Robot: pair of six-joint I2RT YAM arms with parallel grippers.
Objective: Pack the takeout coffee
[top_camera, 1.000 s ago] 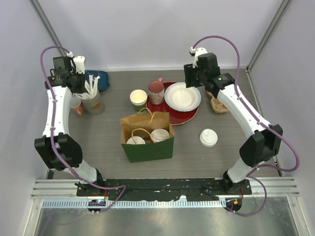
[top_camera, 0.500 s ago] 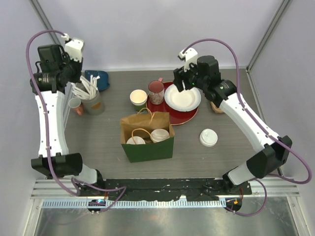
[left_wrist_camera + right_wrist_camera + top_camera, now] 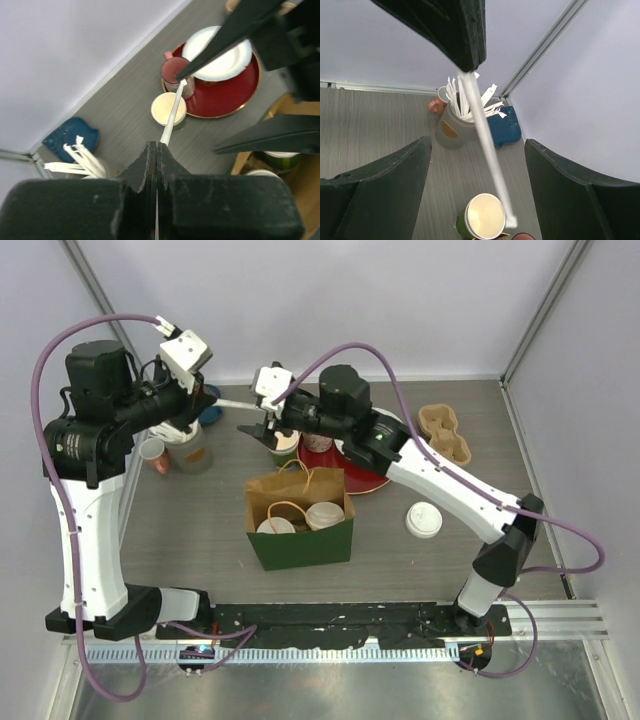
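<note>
**Top view.** The left gripper (image 3: 205,398) was raised over the table's far left and clamped shut on a wrapped straw (image 3: 240,405), which ran level towards the right. The right gripper (image 3: 258,425) was at the straw's free end with its jaws spread wide and nothing in them. Directly beneath it stood an open green cup (image 3: 283,447), partly hidden, just beside the pink mug (image 3: 318,440) on the red tray (image 3: 375,475). The paper bag (image 3: 300,540) stood at mid-table, and two lidded cups (image 3: 325,515) were inside it. A loose white lid (image 3: 424,520) lay to the right of the bag; whether a cup sat under it could not be told. A cup carrier (image 3: 445,432) lay at the far right.

**Left wrist view.** The fingers (image 3: 145,165) of the left gripper (image 3: 157,147) were pressed together on the wrapped straw (image 3: 172,112). The straw pointed out over the open green cup (image 3: 169,109). A straw holder (image 3: 80,160) and a blue object (image 3: 70,140) were at the left.

**Right wrist view.** The right gripper (image 3: 478,150) was fully spread. The wrapped straw (image 3: 487,150) passed between its fingers (image 3: 375,190) without touching either. The open green cup (image 3: 482,217) stood below, and the straw holder (image 3: 452,125) stood beyond it.
</note>
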